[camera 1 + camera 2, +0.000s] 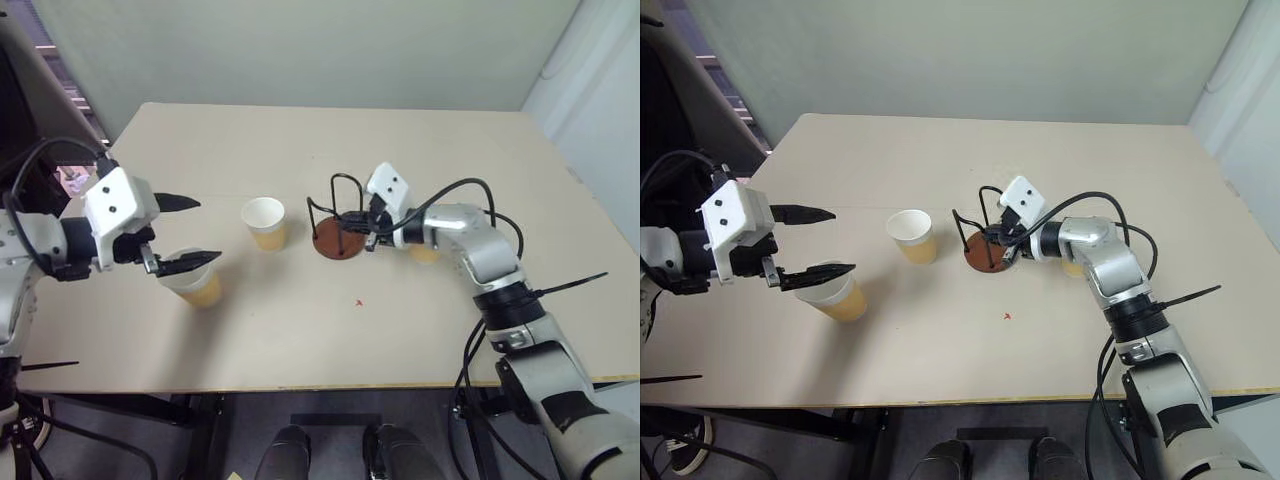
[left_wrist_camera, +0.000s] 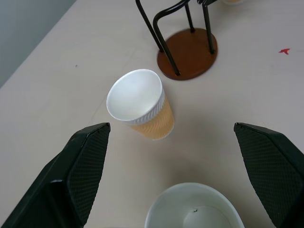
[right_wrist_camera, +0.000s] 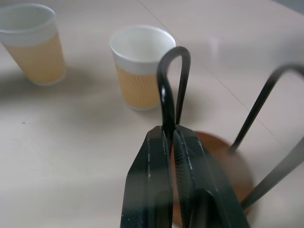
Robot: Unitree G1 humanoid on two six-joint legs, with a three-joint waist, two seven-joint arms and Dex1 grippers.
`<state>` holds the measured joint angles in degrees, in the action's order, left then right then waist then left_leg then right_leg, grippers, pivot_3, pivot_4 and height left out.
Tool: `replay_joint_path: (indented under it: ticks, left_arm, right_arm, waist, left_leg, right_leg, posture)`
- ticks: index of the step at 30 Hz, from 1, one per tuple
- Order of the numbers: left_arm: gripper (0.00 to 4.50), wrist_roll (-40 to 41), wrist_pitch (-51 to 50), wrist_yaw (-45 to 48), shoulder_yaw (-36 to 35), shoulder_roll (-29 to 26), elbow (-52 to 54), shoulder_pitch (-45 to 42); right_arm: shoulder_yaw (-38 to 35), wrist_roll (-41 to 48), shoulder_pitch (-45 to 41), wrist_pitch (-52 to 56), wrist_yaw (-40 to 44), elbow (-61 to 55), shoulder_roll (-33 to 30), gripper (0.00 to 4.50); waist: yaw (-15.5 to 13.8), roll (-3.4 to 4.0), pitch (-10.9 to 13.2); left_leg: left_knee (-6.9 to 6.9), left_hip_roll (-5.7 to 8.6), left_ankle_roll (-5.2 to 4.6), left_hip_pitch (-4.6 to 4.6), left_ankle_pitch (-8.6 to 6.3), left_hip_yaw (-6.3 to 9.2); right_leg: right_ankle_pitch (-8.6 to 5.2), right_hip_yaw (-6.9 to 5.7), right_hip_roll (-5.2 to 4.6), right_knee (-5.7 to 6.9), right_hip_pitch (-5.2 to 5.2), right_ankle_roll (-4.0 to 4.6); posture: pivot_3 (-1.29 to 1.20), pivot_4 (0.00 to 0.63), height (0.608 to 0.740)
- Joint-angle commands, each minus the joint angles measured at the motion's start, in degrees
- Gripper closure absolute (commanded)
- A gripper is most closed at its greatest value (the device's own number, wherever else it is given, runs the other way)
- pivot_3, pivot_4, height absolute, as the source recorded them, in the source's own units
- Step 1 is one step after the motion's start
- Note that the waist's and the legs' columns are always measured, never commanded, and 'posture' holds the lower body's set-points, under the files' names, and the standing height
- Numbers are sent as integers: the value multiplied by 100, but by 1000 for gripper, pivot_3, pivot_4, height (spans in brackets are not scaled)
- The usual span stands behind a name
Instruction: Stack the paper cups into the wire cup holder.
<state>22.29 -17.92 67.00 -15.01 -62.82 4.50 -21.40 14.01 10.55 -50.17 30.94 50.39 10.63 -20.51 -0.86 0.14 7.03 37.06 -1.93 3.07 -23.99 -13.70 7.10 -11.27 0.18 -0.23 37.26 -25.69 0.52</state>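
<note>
The wire cup holder, a reddish-brown disc with black wire loops, stands mid-table. My right gripper is shut on one upright loop of it. One paper cup stands upright just left of the holder. Another paper cup stands farther left, near the front. My left gripper hovers open over this cup's rim, its fingers spread wide and pointing toward the middle cup. A third paper cup is mostly hidden behind my right forearm.
The tan table ends close in front of the left cup. A small red mark lies on the table in front of the holder. Black cables loop above my right arm.
</note>
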Motion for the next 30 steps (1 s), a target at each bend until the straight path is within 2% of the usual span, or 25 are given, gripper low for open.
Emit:
replay_joint_path:
  ticks: [1,6,12,15,23,29,30]
  left_arm:
    - [0,20,65,42,-37,-98,-3,-214]
    - [0,111,20,231,151,-47,29,-397]
    - [0,570,-266,1264,380,-359,371,-249]
    - [0,571,-196,1704,591,-497,346,-277]
    - [0,542,-236,1959,1006,-440,556,-483]
    - [0,595,-379,1886,965,-446,725,-460]
    - [0,598,-398,1869,957,-440,730,-469]
  right_arm:
    - [-208,103,-69,-77,56,-301,-68,4469]
    - [-373,419,136,-49,483,-656,-397,4469]
    - [-532,1579,1013,126,2301,-1987,-1535,4469]
    - [-433,1721,1353,-88,2867,-2219,-1909,4469]
    - [-176,1269,1398,-1245,3358,-1536,-1759,4469]
    - [124,878,1245,-1348,3384,-1164,-1744,4469]
    - [160,815,1225,-1352,3384,-1117,-1755,4225]
  waist:
    - [-1,0,0]
    - [-13,0,0]
    - [-36,-3,-2]
    - [-24,-5,-3]
    - [24,-5,-3]
    - [29,-5,-3]
    - [28,-4,-4]
  left_leg:
    - [0,0,0,0,0,0]
    - [0,0,1,-1,0,0]
    - [0,1,24,-10,12,-7]
    - [0,1,37,-7,19,-13]
    - [0,-4,-18,19,27,-6]
    - [1,-3,-32,19,44,-7]
    - [0,-4,-32,19,43,-7]
  right_leg:
    - [0,0,0,0,0,-1]
    - [1,-1,0,-2,0,-1]
    - [1,-1,1,-23,8,-5]
    - [-2,2,3,-25,12,-9]
    - [27,6,5,-11,25,3]
    - [35,9,2,-23,29,33]
    - [35,9,2,-23,29,33]
  posture:
    - [0,150,740]
    - [0,150,740]
    - [0,150,740]
    - [0,150,740]
    - [0,150,740]
    - [0,150,740]
    - [0,150,740]
